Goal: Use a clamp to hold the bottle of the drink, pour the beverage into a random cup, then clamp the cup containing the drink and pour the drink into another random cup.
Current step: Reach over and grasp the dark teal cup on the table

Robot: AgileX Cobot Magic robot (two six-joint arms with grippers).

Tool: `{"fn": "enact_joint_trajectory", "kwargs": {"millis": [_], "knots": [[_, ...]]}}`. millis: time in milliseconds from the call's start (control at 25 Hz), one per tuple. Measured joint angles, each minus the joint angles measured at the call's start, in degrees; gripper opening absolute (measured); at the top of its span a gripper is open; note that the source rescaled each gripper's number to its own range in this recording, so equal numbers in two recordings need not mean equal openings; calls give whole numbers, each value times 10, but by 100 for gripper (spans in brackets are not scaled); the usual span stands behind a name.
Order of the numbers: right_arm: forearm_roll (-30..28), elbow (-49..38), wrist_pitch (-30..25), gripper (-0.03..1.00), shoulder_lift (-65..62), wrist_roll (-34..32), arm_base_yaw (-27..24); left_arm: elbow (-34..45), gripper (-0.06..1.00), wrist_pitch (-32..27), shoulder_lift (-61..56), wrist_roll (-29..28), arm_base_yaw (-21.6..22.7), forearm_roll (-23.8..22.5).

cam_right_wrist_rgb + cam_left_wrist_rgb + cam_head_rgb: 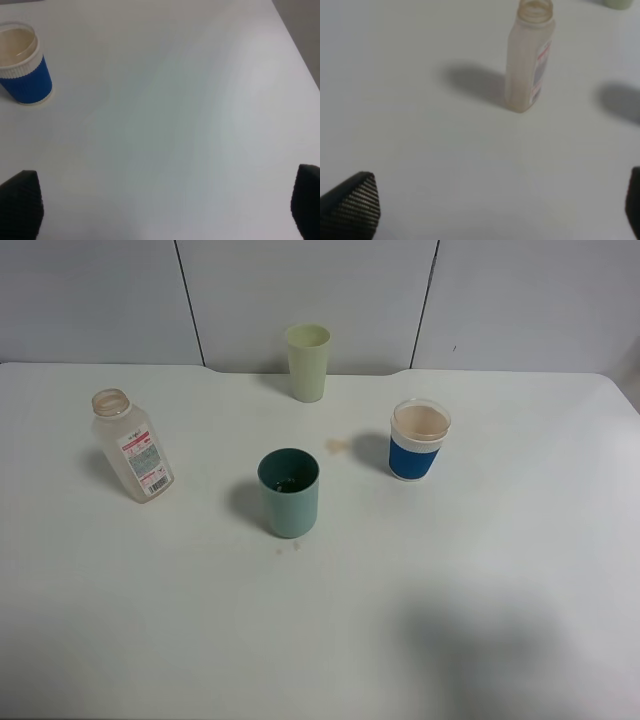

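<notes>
An uncapped, clear plastic bottle [131,446] with a red and white label stands on the left of the white table; it also shows in the left wrist view [528,57]. A teal cup [289,492] stands mid-table. A pale green cup [308,361] stands at the back. A white cup with a blue sleeve [419,439] holds light brown drink; it also shows in the right wrist view [22,64]. My left gripper [500,210] is open, short of the bottle. My right gripper [165,207] is open over bare table, away from the blue cup. Neither gripper shows in the exterior view.
A small brownish spill [338,445] lies on the table [480,570] between the pale green cup and the blue-sleeved cup. A few specks lie in front of the teal cup. A grey panelled wall stands behind the table's far edge.
</notes>
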State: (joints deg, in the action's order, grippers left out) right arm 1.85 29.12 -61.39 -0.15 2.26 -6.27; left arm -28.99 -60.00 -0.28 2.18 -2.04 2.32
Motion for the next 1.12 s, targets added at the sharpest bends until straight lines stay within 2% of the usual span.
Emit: {"fn": "enact_joint_trajectory", "kwargs": {"millis": [280,920,1120], "knots": [[0,0,0,99,0,0,19,0,100,0,0,0,0,0],[0,0,0,99,0,-1,20,0,100,0,0,0,0,1],[0,16,9,99,37,-1,20,0,100,0,0,-1,0,1]]}}
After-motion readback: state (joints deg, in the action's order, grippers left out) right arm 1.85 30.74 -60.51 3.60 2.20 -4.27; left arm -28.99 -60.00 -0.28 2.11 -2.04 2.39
